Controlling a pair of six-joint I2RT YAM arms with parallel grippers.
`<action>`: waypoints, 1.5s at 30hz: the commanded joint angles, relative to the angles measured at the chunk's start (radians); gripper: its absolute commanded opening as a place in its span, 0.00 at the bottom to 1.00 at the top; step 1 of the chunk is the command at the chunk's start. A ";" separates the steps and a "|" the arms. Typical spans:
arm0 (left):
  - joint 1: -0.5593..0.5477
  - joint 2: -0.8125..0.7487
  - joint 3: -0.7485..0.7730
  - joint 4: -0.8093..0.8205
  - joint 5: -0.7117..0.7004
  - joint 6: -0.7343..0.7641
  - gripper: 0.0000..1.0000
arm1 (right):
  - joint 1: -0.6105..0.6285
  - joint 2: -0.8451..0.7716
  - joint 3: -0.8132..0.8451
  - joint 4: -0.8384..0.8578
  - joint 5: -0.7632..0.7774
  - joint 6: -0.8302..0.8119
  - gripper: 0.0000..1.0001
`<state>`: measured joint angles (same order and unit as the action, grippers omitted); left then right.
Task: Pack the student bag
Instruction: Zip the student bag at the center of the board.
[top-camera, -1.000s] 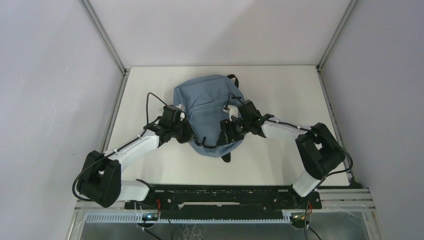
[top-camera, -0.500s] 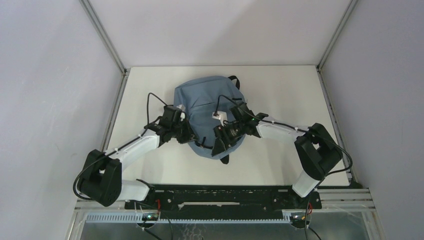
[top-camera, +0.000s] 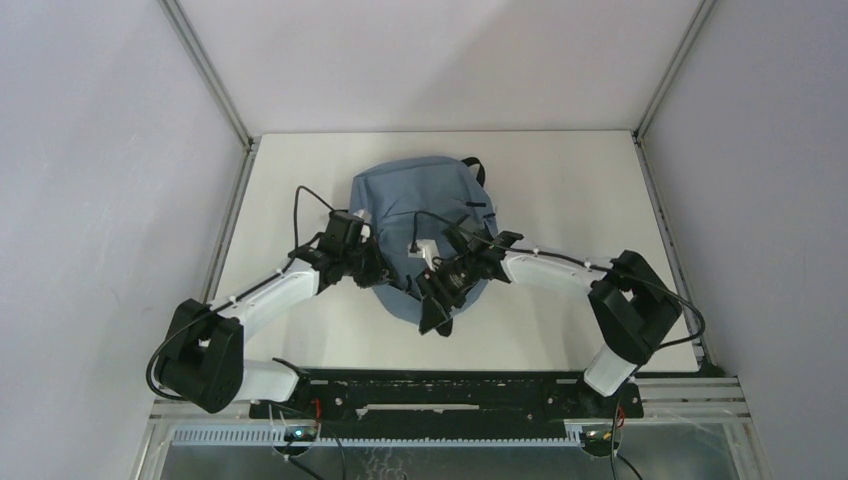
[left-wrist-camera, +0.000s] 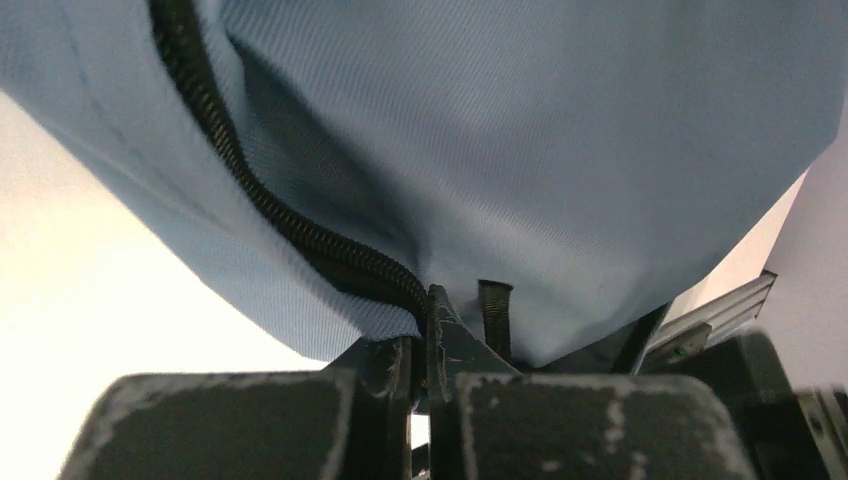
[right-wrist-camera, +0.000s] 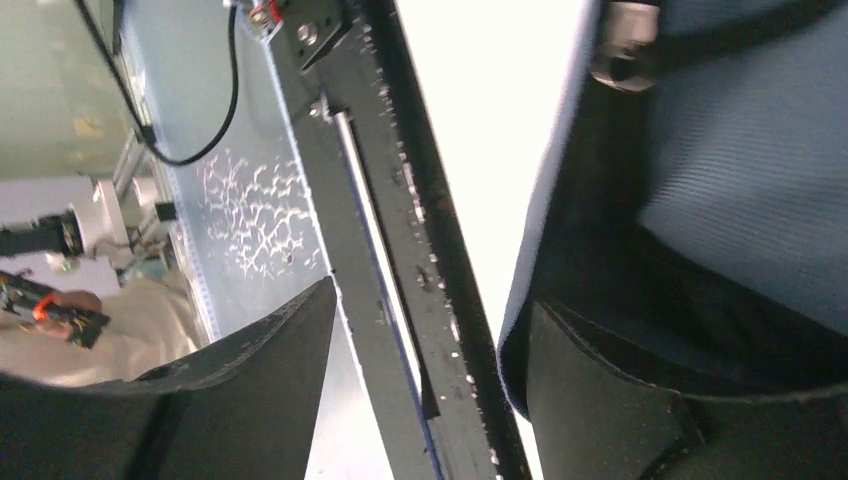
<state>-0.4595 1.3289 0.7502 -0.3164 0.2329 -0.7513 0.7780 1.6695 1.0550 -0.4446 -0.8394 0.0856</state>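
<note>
Well, the desk (top-camera: 560, 190) carried the bag (top-camera: 415, 195) about its middle, lying flat between my two arms with its narrow near end pointing toward the bases. I judged it soft and light. The cloth sagged and creased and had no stiffness to push against, so it would fold or slide rather than stand up to a shove. Plain cloth would bunch in a grip. I reckoned the seams, the zipper (left-wrist-camera: 300, 235) line and the straps were the firm places to take hold, with one side pinned while the other worked the opening.

The left pincer (top-camera: 380, 276) sat at the bag's left edge. From its wrist I saw the jaws pressed together on the bag, clamped at the seam right where the zipper ran down to them, with a small black tab (left-wrist-camera: 494, 312) just beside.

The right pincer (top-camera: 434, 310) hung over the bag's near right edge, jaws well apart. From its wrist, the gap between its fingers (right-wrist-camera: 250, 385) showed only desk and the frame rail (right-wrist-camera: 385, 250), and nothing was gripped. One finger lay against or just beside the bag's dark edge; I could not tell whether it touched.
</note>
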 joint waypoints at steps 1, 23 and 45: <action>0.002 -0.002 0.058 0.031 0.029 0.007 0.00 | 0.097 -0.102 0.049 -0.106 -0.017 -0.055 0.73; 0.002 -0.043 0.009 0.065 0.052 -0.010 0.00 | 0.071 -0.061 0.109 0.139 0.629 0.601 0.52; -0.016 -0.085 -0.175 0.138 0.088 -0.065 0.00 | -0.098 -0.244 -0.142 0.161 0.712 0.490 0.55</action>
<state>-0.4629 1.2575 0.6037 -0.2256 0.2852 -0.7883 0.7483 1.4837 0.9627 -0.3119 -0.2214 0.5831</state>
